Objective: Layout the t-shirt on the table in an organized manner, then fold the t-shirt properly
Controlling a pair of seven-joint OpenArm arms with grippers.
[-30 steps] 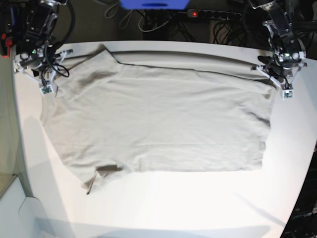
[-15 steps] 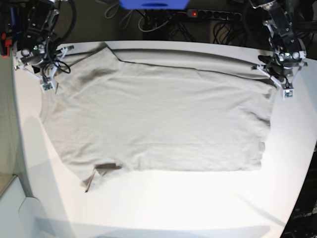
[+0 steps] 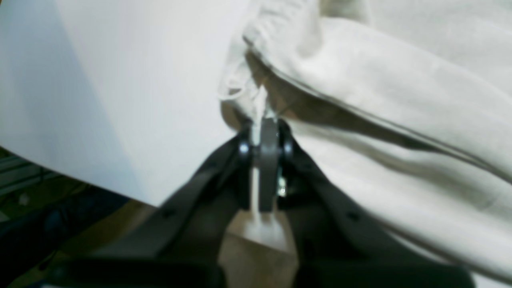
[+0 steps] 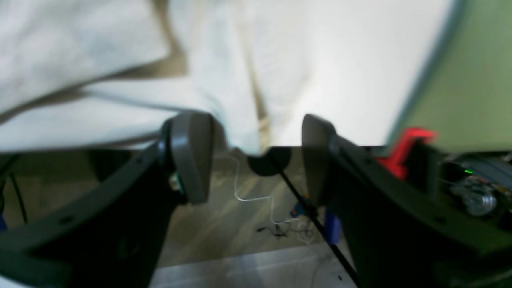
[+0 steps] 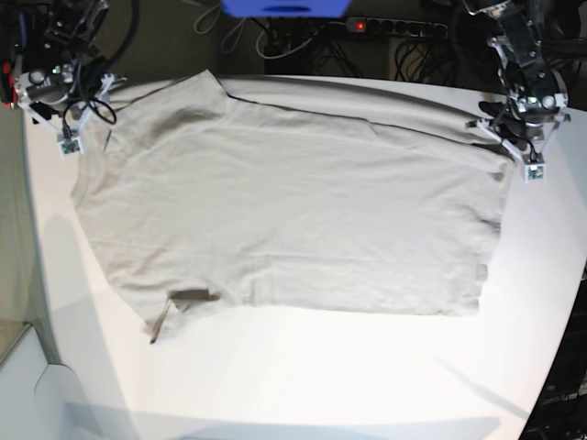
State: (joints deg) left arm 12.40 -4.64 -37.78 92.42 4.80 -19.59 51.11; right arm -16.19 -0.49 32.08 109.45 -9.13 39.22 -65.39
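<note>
The beige-grey t-shirt (image 5: pixel 293 211) lies spread nearly flat across the white table (image 5: pixel 321 376), with a small dark turned-over flap (image 5: pixel 191 295) at its near-left corner. At the far right, my left gripper (image 5: pixel 533 168) is shut on the shirt's hem; in the left wrist view its tips (image 3: pixel 264 120) pinch a bunched edge of cloth (image 3: pixel 360 80). My right gripper (image 5: pixel 70 142) hovers at the far-left corner, open. In the right wrist view (image 4: pixel 256 156) the shirt's edge (image 4: pixel 240 120) lies past the fingers, which grip nothing.
A power strip (image 5: pixel 394 26) with a red light, cables and a blue object (image 5: pixel 284 7) sit behind the table. The table's left edge (image 5: pixel 37 275) borders a pale green surface. A red part (image 4: pixel 404 148) shows beside the right gripper.
My right gripper has opened, let go of the shirt and drawn back toward the far-left corner. The shirt's far-left part has shifted toward the back edge. The left arm has held still.
</note>
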